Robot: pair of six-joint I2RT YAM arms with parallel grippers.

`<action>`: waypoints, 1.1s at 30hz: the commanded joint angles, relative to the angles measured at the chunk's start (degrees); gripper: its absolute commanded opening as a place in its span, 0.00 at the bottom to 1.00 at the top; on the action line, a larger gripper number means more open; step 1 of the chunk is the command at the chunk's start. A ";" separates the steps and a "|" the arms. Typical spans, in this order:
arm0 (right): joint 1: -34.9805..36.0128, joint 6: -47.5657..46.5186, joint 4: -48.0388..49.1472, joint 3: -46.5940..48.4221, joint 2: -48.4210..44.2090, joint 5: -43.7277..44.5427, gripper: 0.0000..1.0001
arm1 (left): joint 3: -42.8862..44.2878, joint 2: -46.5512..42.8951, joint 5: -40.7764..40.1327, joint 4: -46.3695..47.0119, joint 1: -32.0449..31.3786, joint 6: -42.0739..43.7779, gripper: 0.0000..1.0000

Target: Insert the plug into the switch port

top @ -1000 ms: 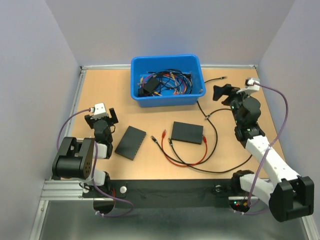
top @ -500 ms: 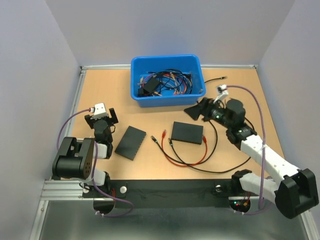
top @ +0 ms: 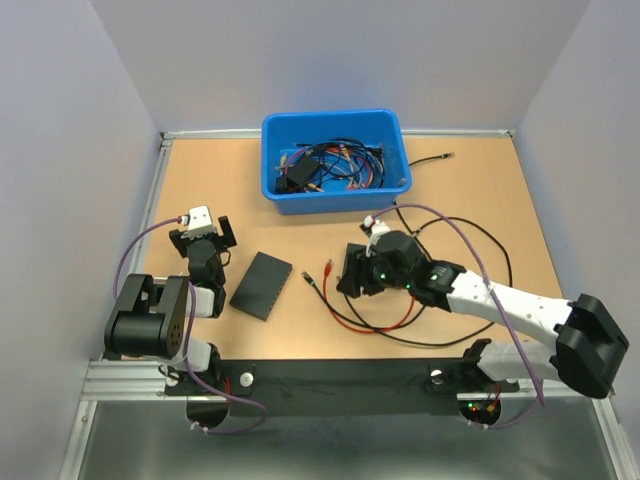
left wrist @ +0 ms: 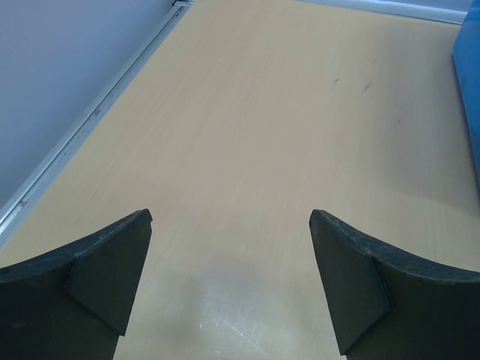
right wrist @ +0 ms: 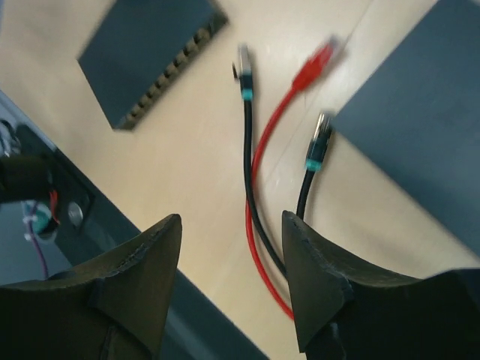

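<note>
The right gripper [right wrist: 231, 225] is held spread, empty. Ahead of it, the plug [right wrist: 319, 56] is crowded by black plugs [right wrist: 244, 75], so the wrong one could be grasped.

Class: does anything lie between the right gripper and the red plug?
Nothing covers the plug. Two black plugs lie close: one beside it, the other slightly nearer the open right gripper.

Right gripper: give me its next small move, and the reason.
Probably ease the right gripper forward and slightly sideways until the plug sits between its open jaws. In the right wrist view it lies ahead of the gap, off-centre, with black cable plugs close by, so a careful approach seems wise.
</note>
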 commanded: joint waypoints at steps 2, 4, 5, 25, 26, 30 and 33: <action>4.47 2.64 -2.99 -0.63 3.51 7.69 0.61 | 1.55 -0.31 -0.12 15.67 -0.26 0.77 0.99; 4.65 2.55 -3.07 -0.28 4.65 8.39 0.61 | 1.63 -0.23 -0.12 15.59 -0.17 0.77 0.99; 4.65 2.37 -3.08 0.07 4.91 9.01 0.61 | 1.63 -0.31 -0.20 15.59 -0.17 0.77 0.99; 4.65 0.26 -3.43 3.33 14.76 12.79 0.47 | 5.87 -33.87 -3.28 -17.38 0.01 -19.48 0.99; 4.74 0.00 -3.43 3.94 15.81 12.53 0.45 | 3.42 -37.98 -5.72 -17.63 0.01 -23.10 0.99; 4.74 0.00 -3.34 4.91 17.13 12.61 0.44 | 3.20 -46.09 -0.04 -28.58 0.10 -27.71 0.99; 4.74 -0.35 -3.34 5.35 18.19 13.14 0.44 | 8.21 -45.93 3.65 -38.53 0.18 -30.44 0.97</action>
